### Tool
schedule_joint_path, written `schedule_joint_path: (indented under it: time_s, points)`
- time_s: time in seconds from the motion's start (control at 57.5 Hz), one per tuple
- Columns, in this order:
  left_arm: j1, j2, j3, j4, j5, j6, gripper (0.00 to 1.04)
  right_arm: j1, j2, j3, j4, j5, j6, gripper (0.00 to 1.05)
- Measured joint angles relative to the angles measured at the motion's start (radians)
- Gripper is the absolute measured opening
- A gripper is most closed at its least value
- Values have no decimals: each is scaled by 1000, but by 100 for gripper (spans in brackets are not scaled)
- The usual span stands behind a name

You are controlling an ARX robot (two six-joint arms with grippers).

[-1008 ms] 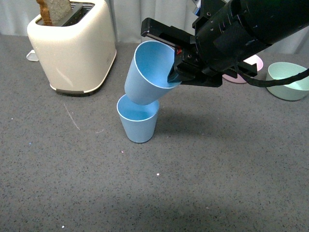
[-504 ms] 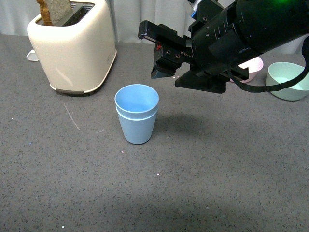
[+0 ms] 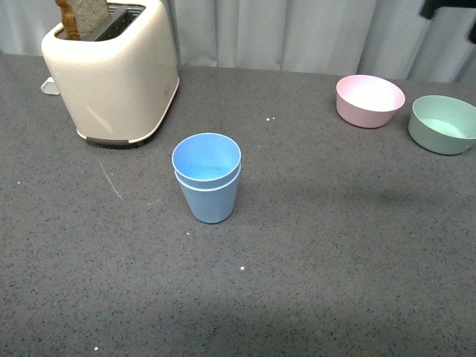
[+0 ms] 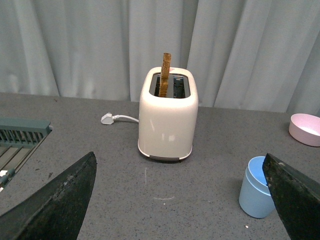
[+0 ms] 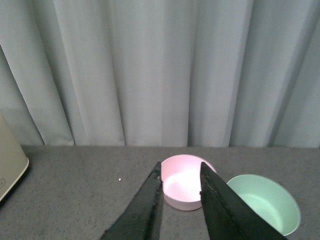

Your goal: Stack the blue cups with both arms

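Front view only: the two light blue matte plastic tumblers (image 3: pixel 207 177) stood nested, one inside the other, upright on the grey speckled tabletop (image 3: pixel 312 268); two rims showed, one just above the other.
Left wrist view only: a white plug and cord (image 4: pixel 116 118) lay on the tabletop beside the cream two-slot toaster (image 4: pixel 168 120), and a grey slatted rack (image 4: pixel 19 137) sat at the picture's edge.
Right wrist view only: the pale curtain (image 5: pixel 150 70) filled the background behind both bowls.
Left gripper (image 4: pixel 180 200): its two black fingers (image 4: pixel 55 200) were spread very wide with nothing between them; the nested tumblers (image 4: pixel 258 187) stood just inside the one finger, apart from it, and the toaster sat beyond the gap between the two.
Right gripper (image 5: pixel 181 200): the fingers (image 5: pixel 142 210) were a narrow gap apart and held nothing; the pink round bowl (image 5: pixel 186 181) lay beyond the tips, the pale green round bowl (image 5: pixel 264 202) past one finger.
Tumblers: two, stacked.
Bowls: two, one pink (image 3: pixel 370 100), one green (image 3: pixel 443 123), near each other and not touching.
Toaster: one (image 3: pixel 113 71), with one slice of brown toast (image 3: pixel 80 16) standing up out of a slot.
Arms in front view: only a dark corner of one (image 3: pixel 448 9) at the upper edge.
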State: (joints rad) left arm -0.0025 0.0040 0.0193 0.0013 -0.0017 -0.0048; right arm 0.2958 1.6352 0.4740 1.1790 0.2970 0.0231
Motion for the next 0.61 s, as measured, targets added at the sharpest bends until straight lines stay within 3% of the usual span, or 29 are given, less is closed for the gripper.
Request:
schedule_joint_path:
  time_s: [0.087, 0.348, 0.608]
  points:
    - [0, 0, 0, 0, 2, 0, 98, -34, -66, -87, 2, -37, -16, 1]
    - [0, 0, 0, 0, 1, 0, 98, -116, -277, -263, -43, -126, -20, 1]
    - [0, 0, 0, 0, 1, 0, 98, -190, -537, -387, -185, -195, -20, 1]
